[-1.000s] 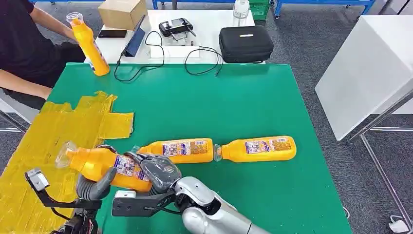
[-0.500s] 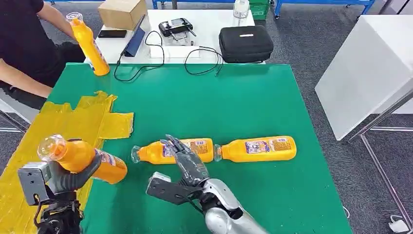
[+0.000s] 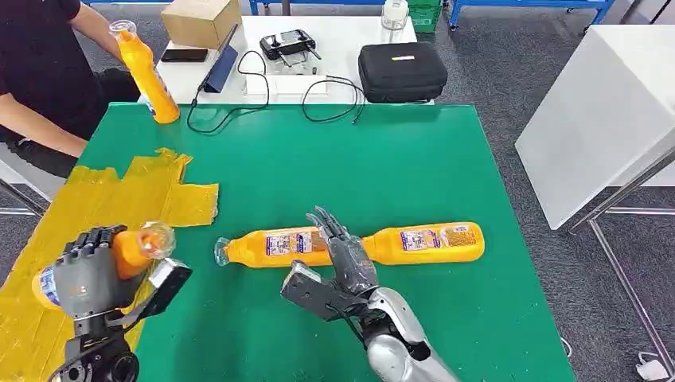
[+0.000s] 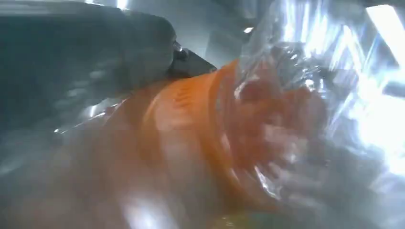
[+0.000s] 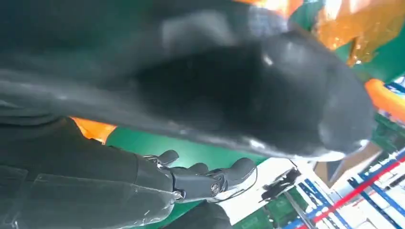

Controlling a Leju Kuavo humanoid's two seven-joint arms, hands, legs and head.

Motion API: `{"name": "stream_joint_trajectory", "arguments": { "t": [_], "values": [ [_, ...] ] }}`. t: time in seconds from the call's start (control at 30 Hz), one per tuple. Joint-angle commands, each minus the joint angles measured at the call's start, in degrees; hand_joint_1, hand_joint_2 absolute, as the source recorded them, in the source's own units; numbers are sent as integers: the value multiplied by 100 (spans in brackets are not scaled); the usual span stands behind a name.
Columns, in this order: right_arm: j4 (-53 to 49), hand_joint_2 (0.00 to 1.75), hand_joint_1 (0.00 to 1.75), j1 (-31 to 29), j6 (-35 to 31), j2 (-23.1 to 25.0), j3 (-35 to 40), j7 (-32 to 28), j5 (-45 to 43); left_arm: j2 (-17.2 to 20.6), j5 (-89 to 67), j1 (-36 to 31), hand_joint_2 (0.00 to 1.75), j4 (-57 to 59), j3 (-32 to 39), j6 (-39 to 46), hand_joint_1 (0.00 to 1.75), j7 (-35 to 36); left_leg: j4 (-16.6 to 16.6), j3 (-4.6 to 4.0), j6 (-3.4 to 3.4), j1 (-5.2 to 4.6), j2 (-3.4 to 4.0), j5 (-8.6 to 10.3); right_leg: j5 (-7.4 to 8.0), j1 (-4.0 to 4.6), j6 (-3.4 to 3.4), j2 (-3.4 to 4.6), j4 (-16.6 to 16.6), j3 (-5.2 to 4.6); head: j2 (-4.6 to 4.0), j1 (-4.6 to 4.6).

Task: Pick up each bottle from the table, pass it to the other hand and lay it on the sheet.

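Bottle sits gripped in my left hand over the sheet, its clear cap close at the wrist, while my right hand is spread, holding nothing.

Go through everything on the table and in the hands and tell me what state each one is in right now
Left hand: gripping a bottle.
Held bottle: lifted above the yellow sheet, cap end toward the green table.
Right hand: open, fingers spread over the lying bottles.
Middle bottle: lying flat.
Right bottle: lying flat.
Far bottle: standing upright on the table.
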Motion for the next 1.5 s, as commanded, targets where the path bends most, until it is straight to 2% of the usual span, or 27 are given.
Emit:
{"name": "stream_joint_trajectory", "arguments": {
  "t": [0.03, 0.1, 0.23, 0.27, 0.3, 0.43, 0.53, 0.57, 0.8, 0.9, 1.0, 1.2, 1.33, 1.37, 1.5],
  "values": [
    [164, 0, 0, -170, 117, 26, -136, 51, 19, 495, -538, -542, 175, 1652, -721, 131, 175, 398, -7, 10, -3, 0, -9, 3, -1, 0, -3, -12, -4, 12, 0, 0],
    [196, 0, 0, -220, 199, 12, -111, 69, 4, 583, -700, -590, 175, 1837, -841, -115, 175, 482, -5, 13, -4, 2, -7, 0, -2, 2, -5, -11, -4, 15, 0, 0],
    [352, 0, 0, -367, 345, 29, -67, 122, 12, 715, -738, -990, 175, 3263, -1130, -674, 175, 569, -12, 16, -2, -5, -10, 4, -1, -4, -3, -13, -6, 18, 0, 2],
    [385, 0, 0, -388, 367, 33, -61, 132, 21, 734, -640, -1077, 175, 3584, -1179, -793, 2, 474, -13, 16, -3, -6, -11, 5, 0, -5, -3, -13, -5, 18, 0, 0],
    [401, 0, 0, -389, 383, 41, -61, 149, 37, 693, -695, -1183, 0, 3822, -1099, -923, 0, 756, -15, 22, -5, -1, -9, 5, 2, -1, -6, -12, -10, 25, 0, 0],
    [459, 0, 0, -419, 449, 31, -9, 173, 97, 773, -606, -1222, 0, 4048, -1221, -895, 0, 561, -6, 9, -3, -1, -1, 2, 1, 0, -3, -3, -4, 11, 0, 0],
    [581, 0, 0, -501, 510, 18, 41, 187, 146, 839, -608, -1185, 0, 3950, -1278, -851, 0, 511, -13, 35, -6, 0, -2, 1, 3, 1, -7, -8, -10, 42, 0, -2],
    [665, 175, 0, -568, 538, 14, 70, 200, 181, 866, -635, -1205, 0, 3966, -1305, -838, 0, 514, -12, 37, -5, 1, 2, 1, 5, 2, -6, -4, -7, 45, 0, 0],
    [1292, 175, 0, -1025, 675, 38, 203, 377, 542, 933, -461, -1381, 0, 4045, -1351, -721, 0, 313, -10, 42, -5, -2, -8, 15, 4, -1, -4, -11, -3, 51, 0, 0],
    [1778, 175, 0, -1315, 762, 84, 237, 478, 751, 957, -43, -1401, 0, 3893, -1369, -670, 0, -61, -9, 35, -3, 3, 3, 22, 13, 4, -6, -4, -7, 43, 0, 0],
    [1866, 175, 0, -1360, 769, 98, 220, 470, 755, 965, -43, -1392, 0, 3848, -1380, -690, 0, -60, -6, 34, 1, 1, -8, 22, 10, 2, -1, -15, -2, 46, 0, 0],
    [2731, 175, 0, -1823, 835, 211, 10, 549, 1185, 805, 2106, -1108, 0, 2538, -970, -1168, 0, -1311, 8, 20, -8, 14, 15, 18, 16, 17, -11, 3, 4, 28, 0, 2],
    [3175, 175, 0, -1959, 823, 311, -285, 510, 1333, 285, 4421, -794, 0, 1296, -389, -2211, 0, -2357, 9, 12, 3, 7, -13, 21, 11, 8, 3, -19, 5, 29, 0, 2],
    [3293, 175, 0, -1995, 795, 334, -329, 485, 1364, 208, 4734, -721, 0, 999, -308, -2489, 0, -2384, 12, 10, 2, 10, -10, 20, 11, 11, 2, -18, 5, 27, 0, 0],
    [3329, 175, 0, -2007, 781, 340, -336, 467, 1371, 194, 4731, -694, 0, 896, -317, -2530, 0, -2329, 5, 6, 1, 4, -10, 22, 8, 5, 6, -17, 3, 23, 0, 2]
  ]
}}
